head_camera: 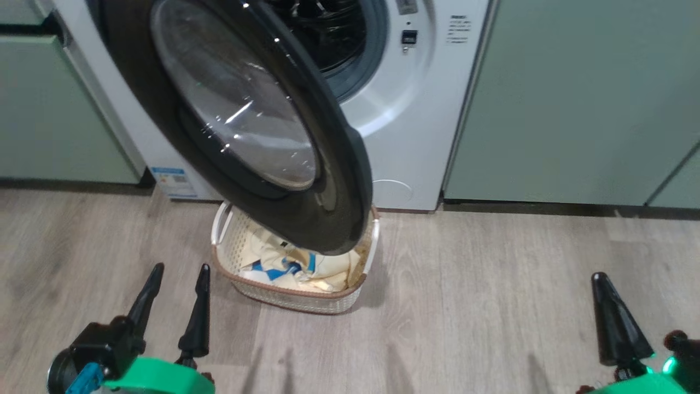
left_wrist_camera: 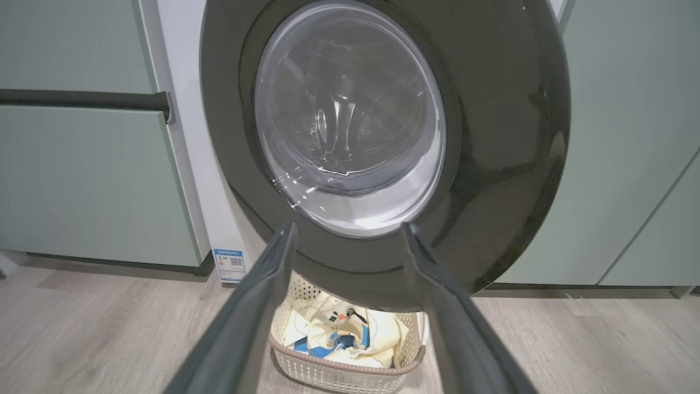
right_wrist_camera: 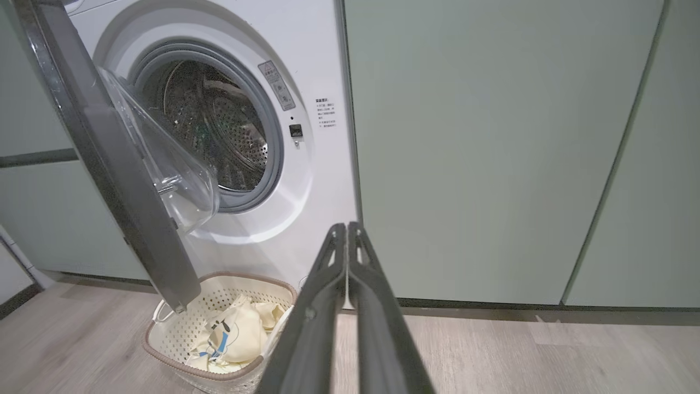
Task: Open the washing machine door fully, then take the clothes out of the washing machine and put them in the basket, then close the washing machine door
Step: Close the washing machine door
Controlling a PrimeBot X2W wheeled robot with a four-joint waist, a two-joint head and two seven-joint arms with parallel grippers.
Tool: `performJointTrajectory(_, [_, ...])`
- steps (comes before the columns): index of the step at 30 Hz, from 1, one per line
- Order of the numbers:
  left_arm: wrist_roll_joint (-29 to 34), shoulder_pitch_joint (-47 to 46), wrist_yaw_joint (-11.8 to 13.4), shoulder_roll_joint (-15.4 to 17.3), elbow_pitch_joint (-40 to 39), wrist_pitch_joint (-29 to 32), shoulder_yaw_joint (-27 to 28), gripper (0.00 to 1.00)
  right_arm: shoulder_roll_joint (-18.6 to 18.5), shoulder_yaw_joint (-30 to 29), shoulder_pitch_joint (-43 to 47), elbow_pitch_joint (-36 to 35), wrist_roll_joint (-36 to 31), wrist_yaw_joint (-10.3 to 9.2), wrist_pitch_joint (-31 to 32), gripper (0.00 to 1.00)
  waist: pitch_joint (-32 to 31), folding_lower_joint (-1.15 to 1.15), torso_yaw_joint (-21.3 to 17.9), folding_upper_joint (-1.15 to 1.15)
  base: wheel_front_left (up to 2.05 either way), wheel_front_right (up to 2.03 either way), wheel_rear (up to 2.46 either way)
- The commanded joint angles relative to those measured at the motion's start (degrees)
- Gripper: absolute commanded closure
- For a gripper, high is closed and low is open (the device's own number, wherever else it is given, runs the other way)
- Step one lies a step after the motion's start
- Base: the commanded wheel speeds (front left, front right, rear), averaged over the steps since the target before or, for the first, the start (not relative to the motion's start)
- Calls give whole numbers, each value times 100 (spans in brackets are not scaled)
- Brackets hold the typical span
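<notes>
The white washing machine (head_camera: pixel 404 126) stands between cabinets, its drum (right_wrist_camera: pixel 219 120) dark and bare inside. The washing machine door (head_camera: pixel 333 186), black-rimmed with a bulging glass window, hangs partly open and swings out over the basket (head_camera: pixel 235 246). The cream basket sits on the floor in front of the machine, holding the pale yellow clothes (head_camera: pixel 284 262) with blue patches. My left gripper (head_camera: pixel 181 268) is open at the lower left, short of the basket, with nothing between its fingers; it faces the door's outer side (left_wrist_camera: pixel 492 137). My right gripper (head_camera: pixel 599 279) is shut and empty, far to the basket's right.
Pale green cabinets (head_camera: pixel 574 98) flank the machine on both sides, the left one (left_wrist_camera: pixel 82 180) with a dark rail. Wood-look floor (head_camera: pixel 492 284) stretches between my grippers and the machine. The door's lower edge overhangs the basket's back half.
</notes>
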Motion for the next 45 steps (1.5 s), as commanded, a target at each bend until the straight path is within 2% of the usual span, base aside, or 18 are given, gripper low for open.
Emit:
performJointTrajectory(1, [38, -326, 23, 52, -222, -57, 169, 0, -108, 163, -287, -134, 45, 25, -55, 100, 33, 0, 95, 0, 0, 0, 0])
performJointTrajectory(15, [105, -655, -15, -27, -63, -175, -148, 0, -205, 945, -1951, 1218, 424, 25, -55, 100, 174, 0, 1080, 0, 0, 0, 0])
performJointTrajectory(22, [132, -870, -78, -63, 90, -239, -336, 0, -173, 864, -2780, 1712, 535, 25, -55, 100, 234, 0, 1522, 0, 0, 0, 0])
performJointTrajectory(28, [141, -951, -77, -84, 130, -292, -396, 0, -135, 645, -3240, 1475, 475, 25, -55, 100, 303, 0, 1646, 0, 0, 0, 0])
performJointTrajectory(32, [136, -984, -71, -90, 121, -326, -417, 0, -109, 628, -3619, 934, 364, 25, -55, 100, 321, 0, 1674, 0, 0, 0, 0])
performJointTrajectory(33, [130, -993, -63, -83, 118, -330, -412, 0, -88, 717, -3781, 608, 313, 25, -55, 100, 319, 0, 1670, 0, 0, 0, 0])
performJointTrajectory(38, [139, -991, -49, -53, 131, -339, -418, 0, -47, 1269, -4079, -104, 244, 25, -55, 100, 289, 0, 1624, 0, 0, 0, 0])
performJointTrajectory(41, [140, -978, -39, -41, 136, -339, -425, 0, -54, 1758, -4120, -348, 243, 25, -55, 100, 253, 0, 1610, 0, 0, 0, 0])
performJointTrajectory(45, [133, -948, -19, -34, 130, -337, -431, 0, -146, 2456, -3993, -296, 374, 25, -21, 100, 212, 0, 1617, 0, 0, 0, 0])
